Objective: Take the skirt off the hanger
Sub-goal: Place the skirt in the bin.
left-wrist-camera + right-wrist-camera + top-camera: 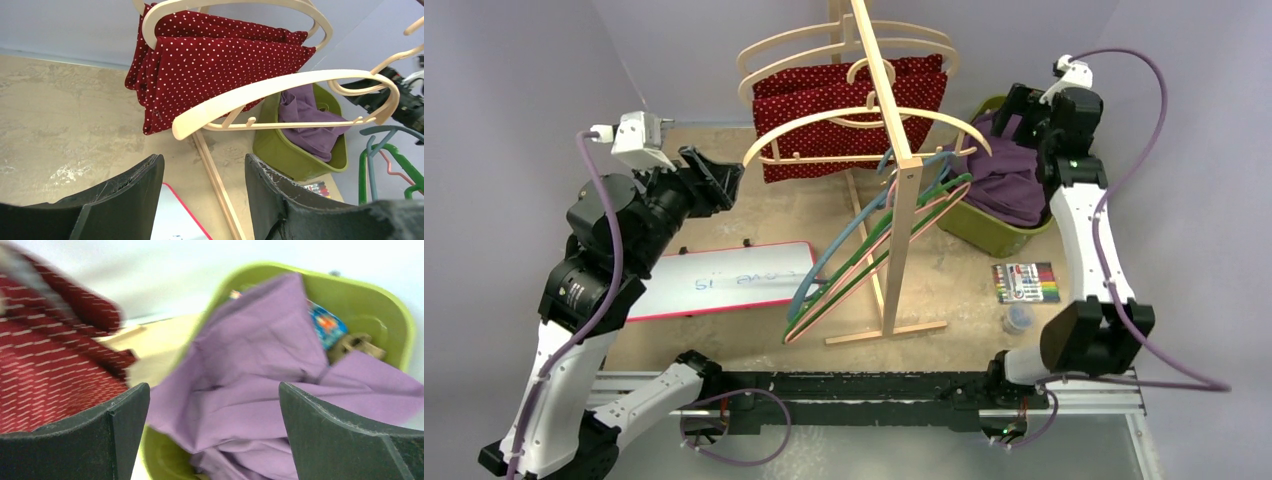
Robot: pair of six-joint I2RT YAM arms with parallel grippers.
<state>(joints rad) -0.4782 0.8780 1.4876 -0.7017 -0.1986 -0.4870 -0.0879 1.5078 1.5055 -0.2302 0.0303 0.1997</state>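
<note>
A red skirt with white dots (849, 115) hangs folded over a wooden hanger (769, 50) on a wooden rack (904, 150). It also shows in the left wrist view (215, 65) and, blurred, at the left of the right wrist view (45, 370). My left gripper (719, 180) is open and empty, to the left of the skirt, apart from it. My right gripper (1014, 110) is open and empty, raised over a green bin (989, 232) to the right of the skirt.
The green bin (385, 300) holds purple cloth (260, 380). An empty wooden hanger (280, 102) hangs in front of the skirt. Coloured hangers (874, 250) hang from the rack. A whiteboard (714, 280) lies at the left, a marker pack (1025, 282) and a small jar (1018, 319) at the right.
</note>
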